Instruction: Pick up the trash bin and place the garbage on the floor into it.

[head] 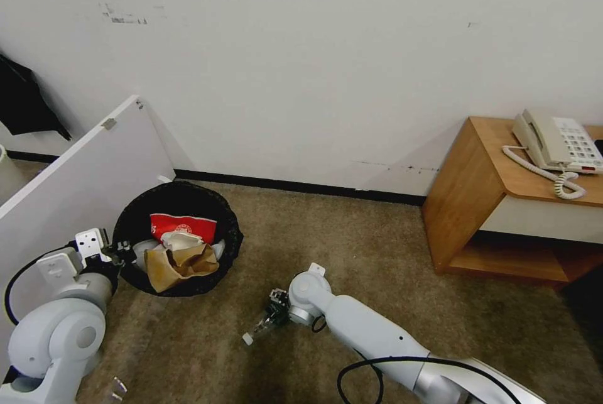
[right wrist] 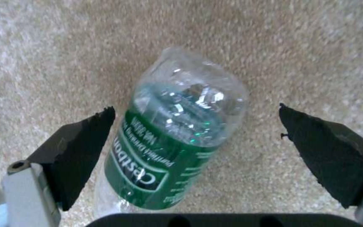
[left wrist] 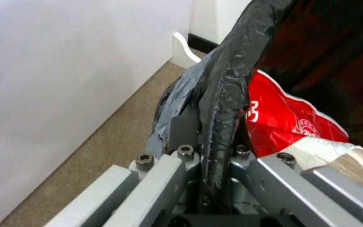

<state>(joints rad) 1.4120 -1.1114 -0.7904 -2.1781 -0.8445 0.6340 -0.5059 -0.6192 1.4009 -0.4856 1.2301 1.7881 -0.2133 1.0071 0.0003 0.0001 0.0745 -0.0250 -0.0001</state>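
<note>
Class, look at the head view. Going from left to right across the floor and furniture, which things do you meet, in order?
Left pincer clamped on the bin's rim → bin holding a red wrapper and paper bag → bottle lying between the open fingers of the right pincer → wooden table → phone.

I count one trash bin (head: pixel 179 229), with one black bag (left wrist: pixel 223 82) folded over its rim. Inside it I see one red-and-white wrapper (head: pixel 183 226), one brown paper bag (head: pixel 179 264) and one crumpled white tissue (head: pixel 180 240). On the carpet (head: pixel 352 247) lies one clear bottle (right wrist: pixel 177 138) with one green label. I have two arms, so two claws: my left gripper (left wrist: pixel 215 157) and my right gripper (right wrist: pixel 196 135). There is one wooden side table (head: pixel 483 203), and one phone (head: pixel 556 143) on it. One white board (head: pixel 75 184) leans nearby.
</note>
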